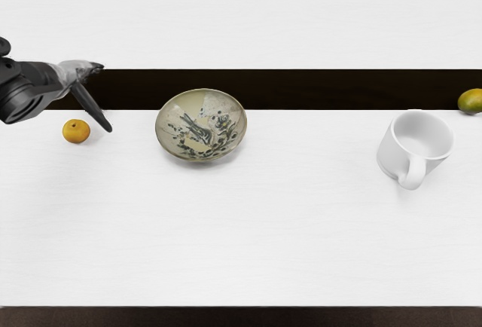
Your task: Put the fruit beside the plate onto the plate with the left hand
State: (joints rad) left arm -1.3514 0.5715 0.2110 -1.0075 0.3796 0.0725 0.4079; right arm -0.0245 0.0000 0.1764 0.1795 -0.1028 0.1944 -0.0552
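Left hand [75,78] is held over the table's [241,229] left end, fingers [94,108] spread, nothing gripped. Orange fruit [76,131] is seen on the table just beside the fingertips, apart from the patterned plate [201,124]. Nothing is judged done: grasp, carry and placing are left. White mug [414,146] and greenish fruit [471,101] are noted far right. No writing is found.

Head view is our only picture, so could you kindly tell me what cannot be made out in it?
- Greenish fruit, head view: cut off by the right edge; kind unclear.
- Left hand, head view: height above the orange unreadable from one slanted view.
- Right hand: outside the frame.
- Dark gap, head view: too dark to see into.
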